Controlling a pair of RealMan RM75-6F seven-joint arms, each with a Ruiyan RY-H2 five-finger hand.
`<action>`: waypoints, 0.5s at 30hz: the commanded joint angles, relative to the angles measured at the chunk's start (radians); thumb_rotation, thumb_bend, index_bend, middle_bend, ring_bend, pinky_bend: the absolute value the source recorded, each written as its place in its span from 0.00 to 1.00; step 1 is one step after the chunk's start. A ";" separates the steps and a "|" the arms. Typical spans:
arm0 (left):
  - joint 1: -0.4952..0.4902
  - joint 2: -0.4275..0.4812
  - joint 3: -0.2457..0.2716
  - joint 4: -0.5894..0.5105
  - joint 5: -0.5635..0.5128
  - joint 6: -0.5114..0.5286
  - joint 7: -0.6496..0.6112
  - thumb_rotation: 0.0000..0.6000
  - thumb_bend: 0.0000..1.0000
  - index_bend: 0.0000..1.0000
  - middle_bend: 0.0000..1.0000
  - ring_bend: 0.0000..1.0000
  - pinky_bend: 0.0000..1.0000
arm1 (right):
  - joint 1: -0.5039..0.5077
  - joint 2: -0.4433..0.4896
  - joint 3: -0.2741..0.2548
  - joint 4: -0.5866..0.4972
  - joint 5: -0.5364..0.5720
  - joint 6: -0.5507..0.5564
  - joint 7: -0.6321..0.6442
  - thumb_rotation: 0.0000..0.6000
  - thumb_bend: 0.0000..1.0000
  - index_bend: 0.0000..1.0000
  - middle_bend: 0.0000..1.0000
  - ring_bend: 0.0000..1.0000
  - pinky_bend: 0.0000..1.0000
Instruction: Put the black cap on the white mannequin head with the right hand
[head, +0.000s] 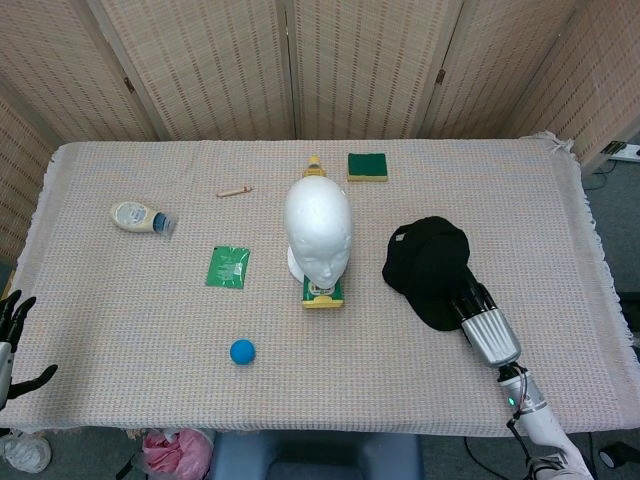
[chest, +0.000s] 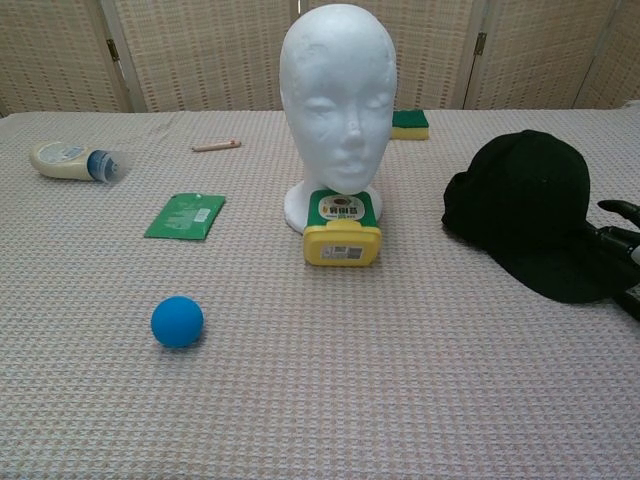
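The white mannequin head (head: 318, 225) stands upright at the table's middle, facing me, also seen in the chest view (chest: 338, 95). The black cap (head: 428, 262) lies on the cloth to its right, brim toward the near edge. My right hand (head: 487, 330) reaches in from the near right, its dark fingertips (head: 468, 300) stretched out against the brim's near edge. In the chest view, the cap (chest: 530, 205) has those fingers (chest: 618, 240) showing at its right side, spread and not closed on it. My left hand (head: 10, 340) hangs off the table's near left corner, fingers apart, holding nothing.
A yellow and green container (head: 322, 292) lies right in front of the mannequin's base. A blue ball (head: 242, 351), a green packet (head: 228, 267), a white bottle (head: 140, 217), a wooden stick (head: 234, 191) and a green sponge (head: 367, 166) are spread over the cloth.
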 joint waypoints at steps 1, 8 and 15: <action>0.002 0.001 0.000 0.002 0.000 0.002 -0.001 1.00 0.18 0.00 0.00 0.00 0.17 | 0.005 -0.009 0.003 0.003 0.005 0.020 0.005 1.00 0.39 0.23 0.33 0.10 0.23; 0.009 0.009 -0.004 0.011 -0.010 0.006 -0.010 1.00 0.18 0.00 0.00 0.00 0.17 | 0.026 -0.027 0.010 0.018 0.020 0.039 -0.004 1.00 0.47 0.47 0.50 0.30 0.42; 0.017 0.015 -0.006 0.019 -0.012 0.016 -0.020 1.00 0.18 0.00 0.00 0.00 0.17 | 0.059 -0.038 0.030 0.028 0.043 0.082 -0.014 1.00 0.59 0.75 0.71 0.55 0.76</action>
